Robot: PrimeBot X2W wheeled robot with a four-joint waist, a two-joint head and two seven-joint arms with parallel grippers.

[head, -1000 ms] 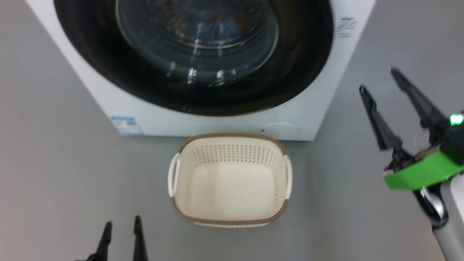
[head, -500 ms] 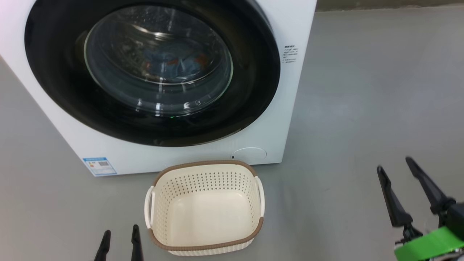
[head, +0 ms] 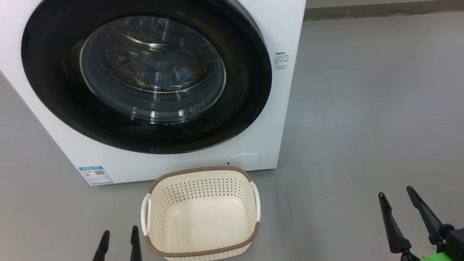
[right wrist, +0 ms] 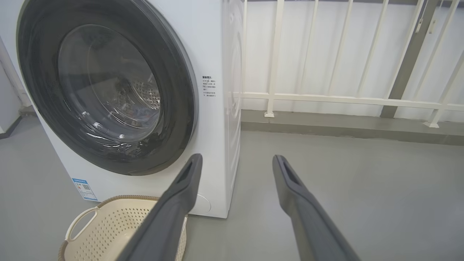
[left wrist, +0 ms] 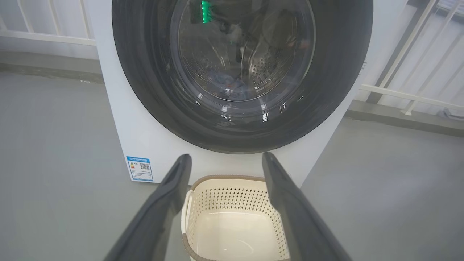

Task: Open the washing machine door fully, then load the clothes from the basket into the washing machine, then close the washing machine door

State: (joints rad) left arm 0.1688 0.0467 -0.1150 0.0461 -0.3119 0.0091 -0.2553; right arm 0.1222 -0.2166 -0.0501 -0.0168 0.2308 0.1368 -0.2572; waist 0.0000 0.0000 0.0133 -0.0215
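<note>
The white washing machine (head: pixel 282 29) stands on the grey floor with its round black door (head: pixel 246 83) shut flat against the front. Through the glass window, light-blue clothes (head: pixel 170 72) with orange print lie inside the drum, also seen as clothes (left wrist: pixel 226 81) in the left wrist view. The cream basket (head: pixel 201 214) sits empty on the floor just before the machine. My left gripper (head: pixel 119 239) is open at the lower left, beside the basket. My right gripper (head: pixel 397 194) is open at the lower right, well away from both.
A white railing (right wrist: pixel 344 96) with a grey kerb runs behind and to the right of the machine. A blue label (head: pixel 95 174) is on the machine's lower left front. Open grey floor (head: pixel 362 127) lies to the right.
The head view has tilted up and shifted, showing more of the machine. My right gripper has dropped lower and stays open. The basket and door have not moved.
</note>
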